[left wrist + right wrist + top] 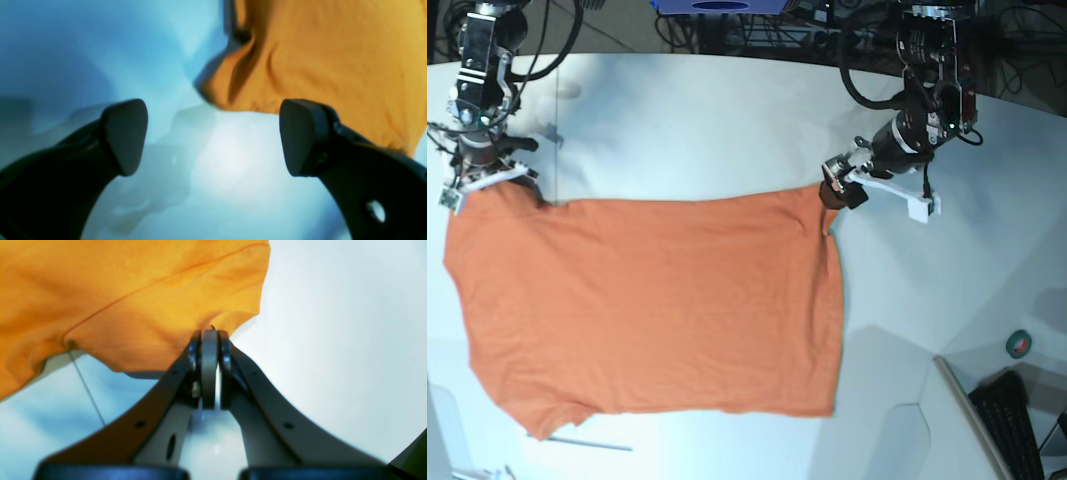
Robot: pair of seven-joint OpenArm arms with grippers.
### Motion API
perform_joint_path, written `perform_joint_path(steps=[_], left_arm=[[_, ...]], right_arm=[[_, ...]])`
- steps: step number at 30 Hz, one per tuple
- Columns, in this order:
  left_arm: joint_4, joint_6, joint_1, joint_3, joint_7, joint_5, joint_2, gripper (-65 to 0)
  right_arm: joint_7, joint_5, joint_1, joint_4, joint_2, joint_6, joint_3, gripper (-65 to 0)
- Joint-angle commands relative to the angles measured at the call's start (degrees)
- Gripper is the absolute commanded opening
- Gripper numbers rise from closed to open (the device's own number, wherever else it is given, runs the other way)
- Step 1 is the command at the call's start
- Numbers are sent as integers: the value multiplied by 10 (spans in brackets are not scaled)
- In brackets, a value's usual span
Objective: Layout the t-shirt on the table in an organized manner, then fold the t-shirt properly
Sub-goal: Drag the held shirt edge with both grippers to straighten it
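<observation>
The orange t-shirt (647, 300) lies spread out on the white table (707, 130), with one sleeve at the lower left. My right gripper (482, 182) is at the shirt's far left corner. In the right wrist view the right gripper (209, 335) is shut on the edge of the shirt (133, 290). My left gripper (835, 190) is at the shirt's far right corner. In the left wrist view the left gripper (213, 136) is open and empty. The shirt (333, 60) lies just beyond its fingertips and partly behind the right finger (302, 136).
A small roll of tape (1020, 344) lies at the right. A dark keyboard (1012, 405) sits below the table's edge at the lower right. Cables and equipment (727, 20) run along the back edge. A thin dark seam (86, 390) crosses the table.
</observation>
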Motion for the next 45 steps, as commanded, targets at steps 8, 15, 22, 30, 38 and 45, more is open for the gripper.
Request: perform_joint_path(steps=[8, 15, 22, 30, 38, 45], left_arm=[[-86, -93, -12, 18, -81, -17, -6, -63], [-133, -133, -43, 19, -82, -17, -7, -66], [-195, -162, -64, 33, -84, -17, -4, -166], [-153, -165, -46, 35, -82, -20, -6, -566], [-73, -163, 22, -5, -81, -20, -7, -584], [-70, -163, 33, -5, -80, -20, -7, -191]], right_arm=[[12, -6, 3, 11, 6, -4, 2, -650], [12, -6, 3, 10, 6, -4, 2, -650], [12, -6, 6, 10, 6, -4, 2, -650], [12, -6, 7, 9, 6, -4, 2, -650], [12, -6, 7, 9, 6, -4, 2, -650], [12, -6, 7, 9, 6, -4, 2, -650]])
